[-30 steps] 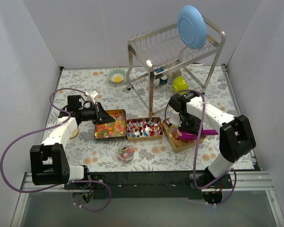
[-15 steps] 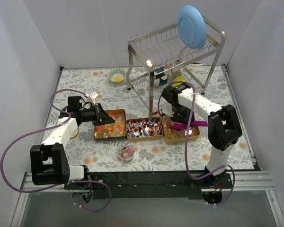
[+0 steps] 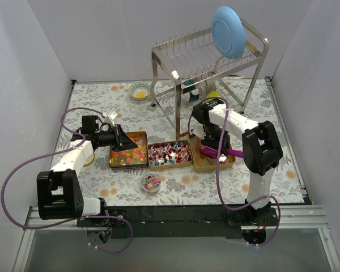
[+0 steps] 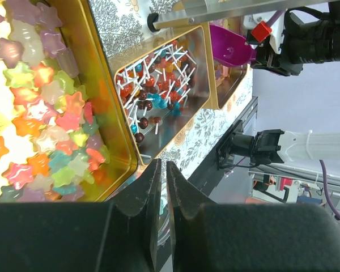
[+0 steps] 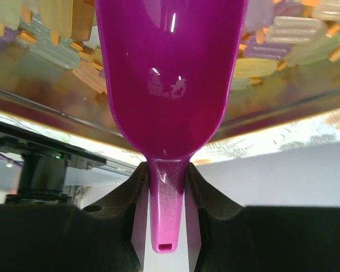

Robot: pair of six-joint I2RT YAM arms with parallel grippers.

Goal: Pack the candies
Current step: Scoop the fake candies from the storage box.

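Scooping step: the right fingers [image 5: 209,207] clamp the handle of a magenta scoop [image 5: 170,73] lowered among popsicle-shaped gummies [image 5: 283,39] in the rightmost gold tin [image 5: 39,93], while the left fingers [image 4: 144,198] (pressed together, holding nothing) hover beside star gummies [image 4: 45,113]; next, probably dig in and carry a load to the small cup [image 3: 151,182].

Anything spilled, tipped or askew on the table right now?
Nothing stands out. The three gold square tins sit in a row with the candies inside, and the right fingers grip the purple plastic scoop in the right-hand tin. No loose sweets show.
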